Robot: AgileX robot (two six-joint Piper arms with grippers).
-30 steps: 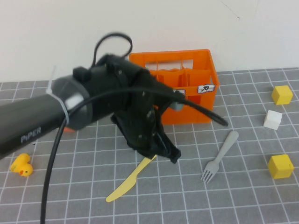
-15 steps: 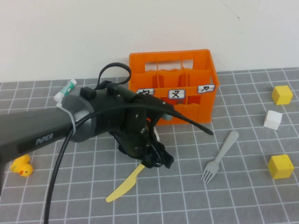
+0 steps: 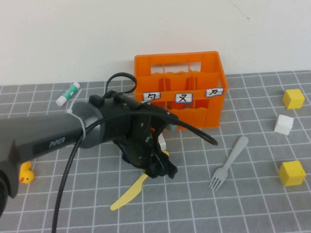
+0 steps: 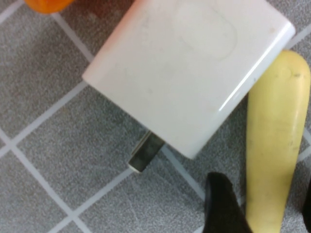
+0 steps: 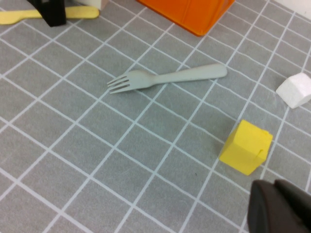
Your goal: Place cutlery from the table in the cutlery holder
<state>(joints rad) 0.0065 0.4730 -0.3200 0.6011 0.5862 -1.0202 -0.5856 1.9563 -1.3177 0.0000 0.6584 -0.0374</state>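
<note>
The counter [image 3: 252,213] is a flat grey surface ruled with thin white lines into small squares, and it runs back to a plain off-white wall.

Near the left edge a small yellow rubber duck [image 3: 25,177] peeks out beside the arm's sleeve, and a white tube with a green band [image 3: 67,93] lies toward the far-left corner.

The left hand [image 3: 163,167] is low over the middle of the counter, right at the handle end of the slim pale-yellow plastic knife [image 3: 129,192], whose blade points toward the near edge. In the left wrist view one dark fingertip [image 4: 224,206] sits beside the smooth yellow handle; whether the hand has closed on it I cannot tell. A glossy white charger block [image 4: 189,73] with a metal prong lies touching the handle.

Behind them, toward the far edge, stands the bright orange slotted crate [image 3: 182,90], divided inside and bearing three white labels.

Right of centre the matte grey plastic fork [image 3: 228,162] lies flat, tines toward the near edge.

Toward the right edge sit two yellow cubes [image 3: 292,173] and a white block [image 3: 284,124].

The right hand [image 5: 279,208] hovers near the near-right corner; it is closed.
</note>
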